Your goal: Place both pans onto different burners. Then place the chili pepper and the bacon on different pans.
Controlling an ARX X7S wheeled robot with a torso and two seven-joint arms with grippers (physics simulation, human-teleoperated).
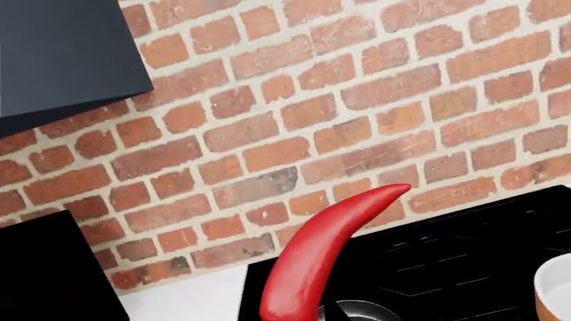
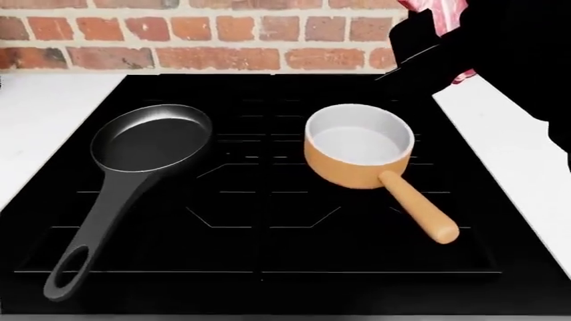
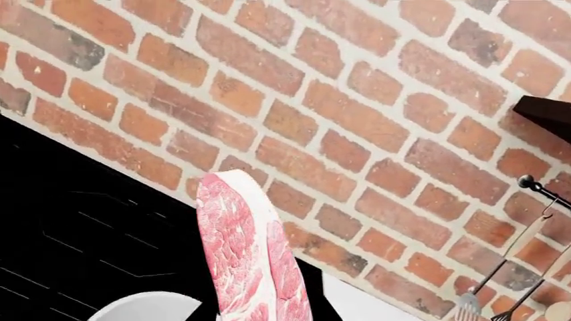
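Both pans on own burners: frying pan (image 2: pixel 152 142) left, saucepan (image 2: pixel 359 152) right. Our left claw grips chili pepper (image 1: pixel 317 257), right claw grips bacon (image 3: pixel 245 251), lifted, ready to drop.

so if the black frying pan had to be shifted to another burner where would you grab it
By the long handle of the black frying pan, coming straight down from above near mid-length. It lies flat on the stovetop, pointing toward the robot's left front, narrow enough for jaws to span.
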